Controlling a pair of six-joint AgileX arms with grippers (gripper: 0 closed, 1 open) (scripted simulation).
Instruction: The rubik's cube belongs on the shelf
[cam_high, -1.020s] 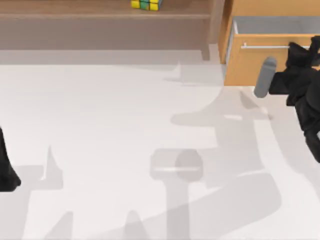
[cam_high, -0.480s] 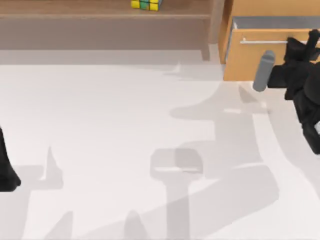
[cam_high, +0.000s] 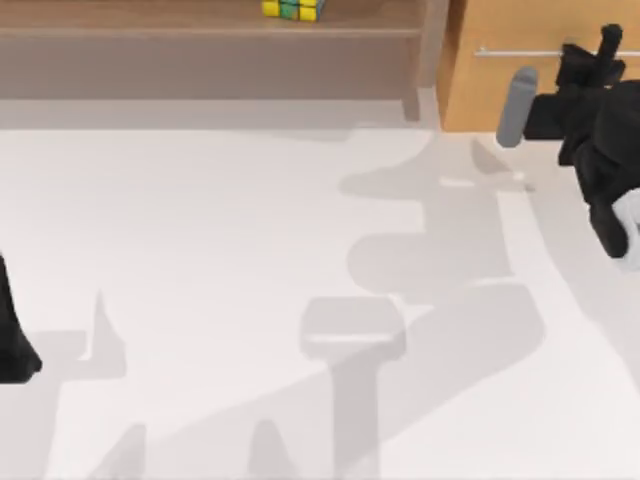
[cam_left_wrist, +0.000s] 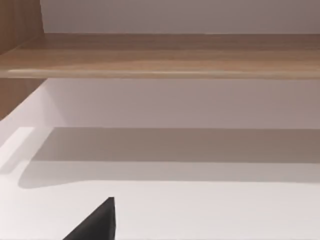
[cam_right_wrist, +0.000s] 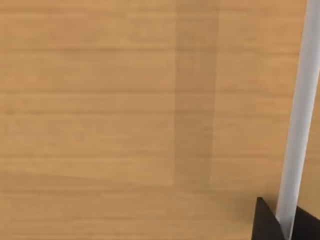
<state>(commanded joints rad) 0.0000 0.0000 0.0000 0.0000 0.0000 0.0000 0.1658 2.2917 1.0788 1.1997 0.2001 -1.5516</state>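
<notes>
The rubik's cube (cam_high: 291, 9) already sits on the shelf (cam_high: 200, 32); right gripper (cam_high: 596, 62) clamps the drawer's silver handle (cam_right_wrist: 296, 125), drawer pushed in; next it likely lets go; left arm parked at the surface's left edge

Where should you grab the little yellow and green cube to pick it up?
Probably by two opposite flat side faces of the small yellow and green rubik's cube, coming from the front, because it rests on the long brown wooden shelf near the front edge, and flat parallel faces suit a two-finger tool.
</notes>
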